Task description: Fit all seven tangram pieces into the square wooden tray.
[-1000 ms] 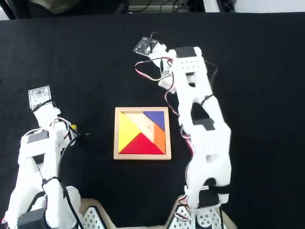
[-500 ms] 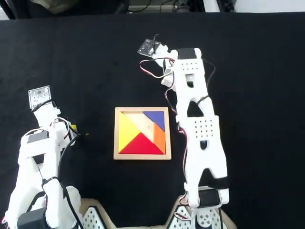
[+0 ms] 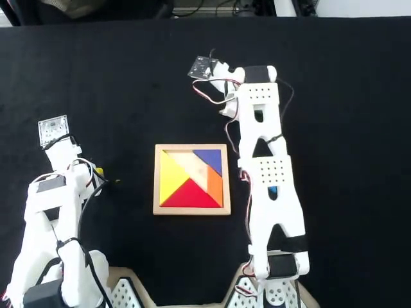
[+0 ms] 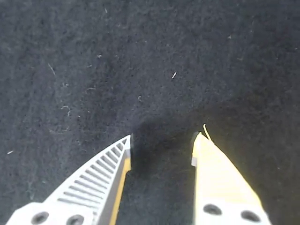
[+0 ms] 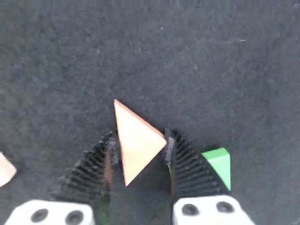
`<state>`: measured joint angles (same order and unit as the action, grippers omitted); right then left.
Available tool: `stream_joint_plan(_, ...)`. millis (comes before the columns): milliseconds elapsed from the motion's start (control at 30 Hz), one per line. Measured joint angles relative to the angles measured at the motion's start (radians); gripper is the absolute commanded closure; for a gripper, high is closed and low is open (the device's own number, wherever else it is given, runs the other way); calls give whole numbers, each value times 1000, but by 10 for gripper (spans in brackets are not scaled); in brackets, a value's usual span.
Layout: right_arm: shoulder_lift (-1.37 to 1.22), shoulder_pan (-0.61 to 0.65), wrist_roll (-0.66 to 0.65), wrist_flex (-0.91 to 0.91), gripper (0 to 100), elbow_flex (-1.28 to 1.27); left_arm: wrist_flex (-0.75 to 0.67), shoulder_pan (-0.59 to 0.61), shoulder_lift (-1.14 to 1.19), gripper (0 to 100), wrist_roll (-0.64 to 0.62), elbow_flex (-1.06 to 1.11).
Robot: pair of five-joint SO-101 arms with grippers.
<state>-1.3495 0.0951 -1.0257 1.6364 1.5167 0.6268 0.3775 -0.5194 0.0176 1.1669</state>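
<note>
The square wooden tray [image 3: 157,210] lies mid-table and holds a yellow triangle [image 3: 169,179], a red triangle [image 3: 191,193], a blue piece [image 3: 211,158] and an orange piece [image 3: 215,181]. My right arm [image 3: 262,135] stretches past the tray's far right corner. In the right wrist view my right gripper [image 5: 139,137] is shut on a pale wooden triangle [image 5: 136,145]. A green piece [image 5: 218,165] lies beside one finger, partly hidden by it. At the table's left, my left gripper [image 4: 161,140] stands open over bare black cloth.
Another pale piece [image 5: 4,169] shows at the edge of the right wrist view. Black cloth [image 3: 96,83] covers the whole table. The left arm [image 3: 54,192] sits left of the tray, with open cloth between them.
The right arm has straightened and its wrist has shifted a little to the right beyond the tray. The left arm has not moved.
</note>
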Motion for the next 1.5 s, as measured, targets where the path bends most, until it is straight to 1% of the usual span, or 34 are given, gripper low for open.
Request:
stream_joint_plan(300,9,-8,-2,97,988,101,0,0,0,787,0,0)
stream_joint_plan(433,126,-8,40,97,988,100,0,0,0,787,0,0)
stream_joint_plan(533,267,9,84,97,988,29,0,0,0,787,0,0)
stream_joint_plan(633,437,51,95,97,988,-160,0,0,0,787,0,0)
stream_joint_plan(900,959,212,95,97,986,-916,0,0,0,787,0,0)
stream_joint_plan(1033,1165,236,98,87,986,-1203,0,0,0,787,0,0)
stream_joint_plan(1100,1221,236,87,66,986,-1316,0,0,0,787,0,0)
stream_joint_plan(1167,1257,247,41,37,986,-1415,0,0,0,787,0,11)
stream_joint_plan(1367,1278,336,-11,-48,987,-1590,-3,0,-2,787,0,21)
stream_joint_plan(1500,1280,410,-121,-103,988,-1672,-3,0,-2,787,0,21)
